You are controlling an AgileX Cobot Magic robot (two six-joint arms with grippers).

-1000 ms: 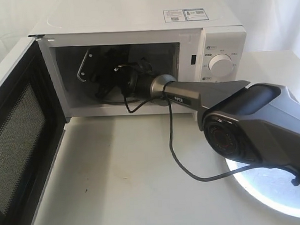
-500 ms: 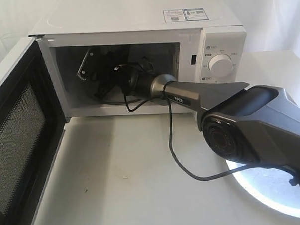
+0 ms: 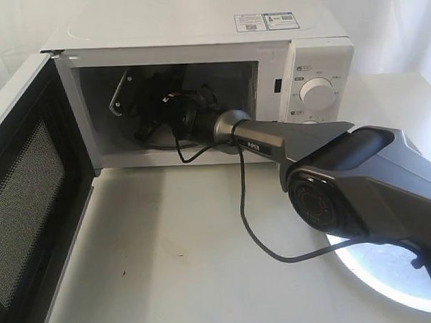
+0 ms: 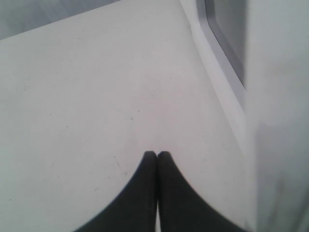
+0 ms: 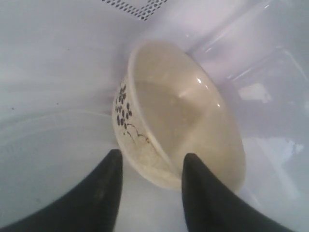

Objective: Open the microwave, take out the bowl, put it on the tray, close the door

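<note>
While the door [image 3: 24,205] stands open and the bowl [image 5: 183,116] sits inside the microwave [image 3: 195,26], the right gripper [image 5: 153,157] brackets its near rim with jaws apart (the left gripper [image 4: 157,154] idles, pinched together), so closing, then lifting out toward the tray [image 3: 392,275], looks due next.

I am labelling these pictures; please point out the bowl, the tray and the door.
bowl [image 5: 188,121], right wrist view, on its inner wall.
tray [image 3: 385,277], exterior view, on its bare shiny surface.
door [image 3: 21,206], exterior view, on its black mesh inner face.
</note>
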